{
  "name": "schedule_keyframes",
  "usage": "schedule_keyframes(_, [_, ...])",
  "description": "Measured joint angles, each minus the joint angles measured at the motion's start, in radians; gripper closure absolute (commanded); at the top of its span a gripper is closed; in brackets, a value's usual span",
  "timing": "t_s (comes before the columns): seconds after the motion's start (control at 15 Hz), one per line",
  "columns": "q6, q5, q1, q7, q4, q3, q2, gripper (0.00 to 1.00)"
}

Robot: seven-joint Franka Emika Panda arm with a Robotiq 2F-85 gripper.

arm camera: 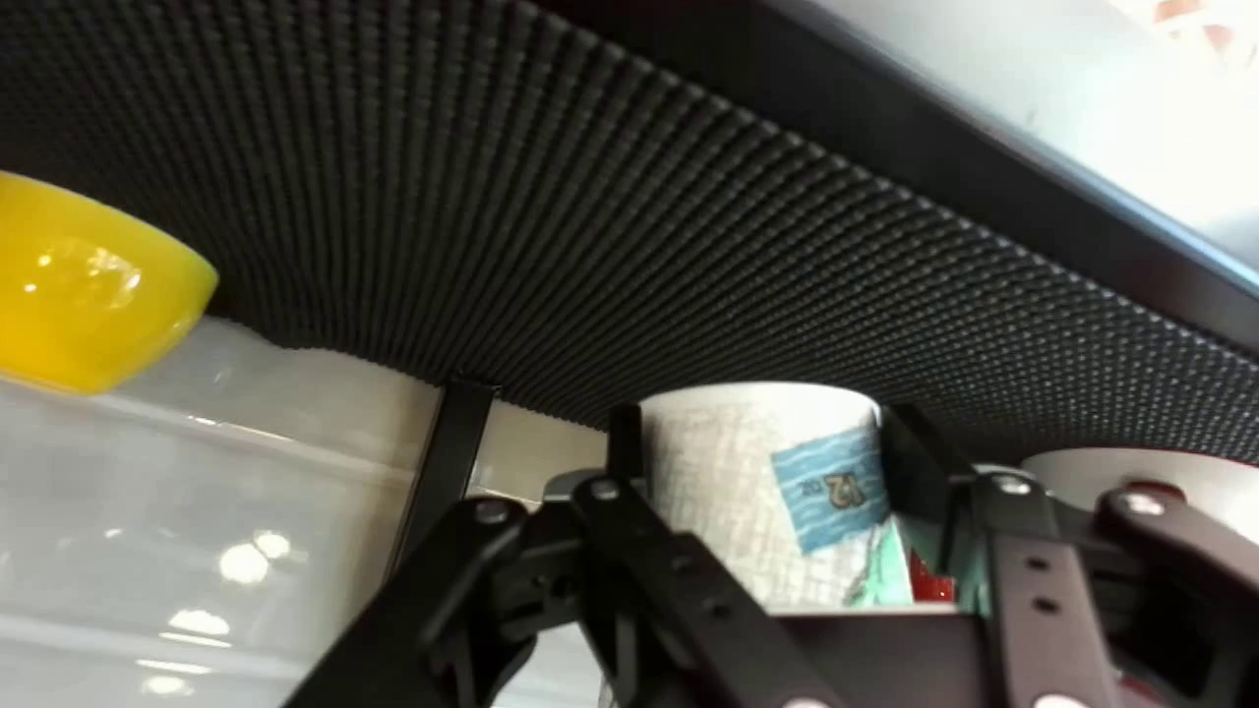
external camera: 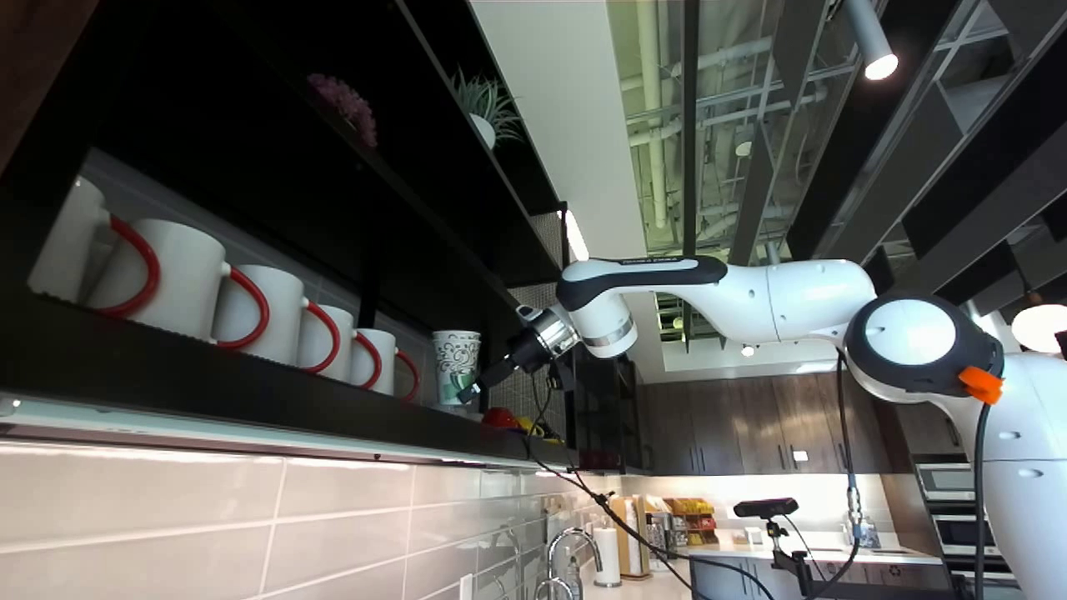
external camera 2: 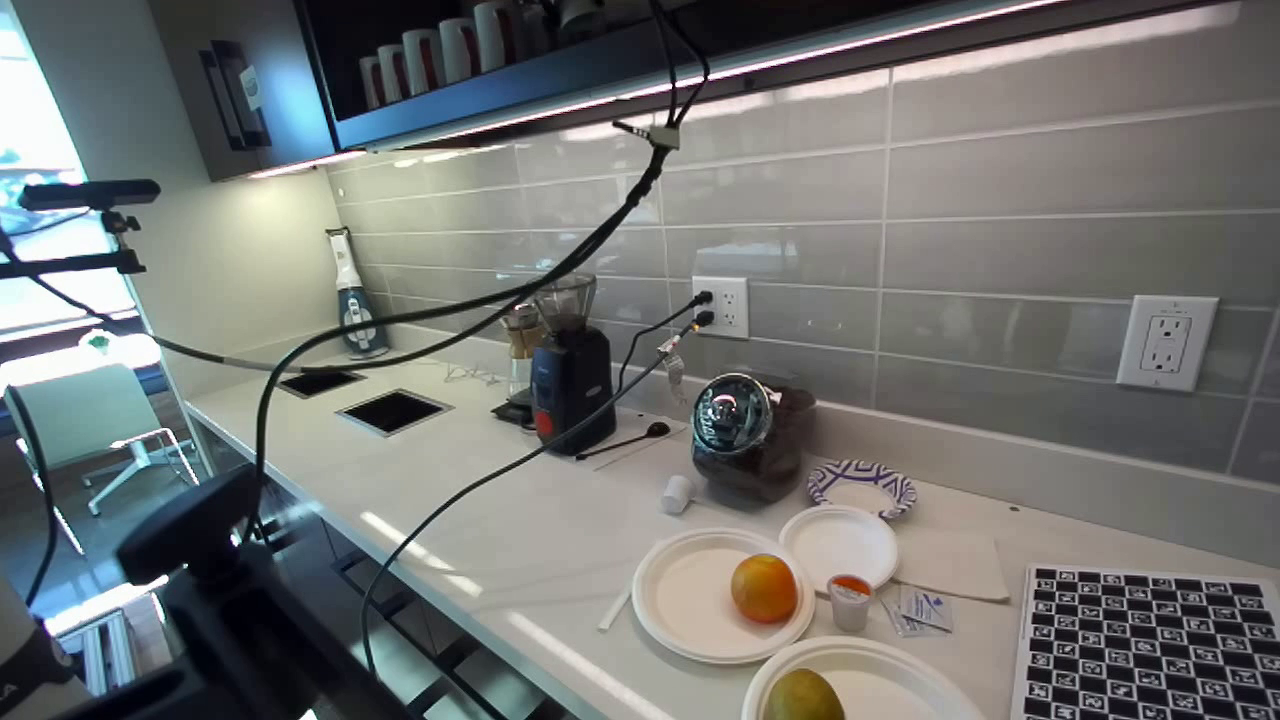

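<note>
A patterned paper cup (external camera: 457, 358), white with grey scrolls and a green patch, stands upright on the dark shelf (external camera: 250, 387). Its top shows doubled rim lines, so it may be a stack. My gripper (external camera: 472, 390) reaches in low on its side. In the wrist view, which is upside down, the jaws of the gripper (arm camera: 762, 433) press against both sides of the cup (arm camera: 728, 492) near its base. A blue label faces the camera. The base sits close to the ribbed mat (arm camera: 492, 226); whether it touches, I cannot tell.
White mugs (external camera: 260, 312) with red handles line the shelf beside the cup. A red bowl (external camera: 500, 417) and a yellow bowl (arm camera: 89, 285) lie on the other side. Black cables (external camera: 617, 517) hang from the arm. Below, a counter (external camera 2: 520, 540) carries plates, an orange (external camera 2: 764, 588) and a grinder (external camera 2: 575, 385).
</note>
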Motion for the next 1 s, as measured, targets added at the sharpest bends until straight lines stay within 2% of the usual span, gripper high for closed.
schedule_keyframes(0.53, [0.043, -0.374, 0.0, -0.013, -0.027, 0.007, -0.07, 0.64])
schedule_keyframes(1.0, [0.075, -0.652, 0.017, -0.088, -0.052, 0.015, -0.115, 0.64])
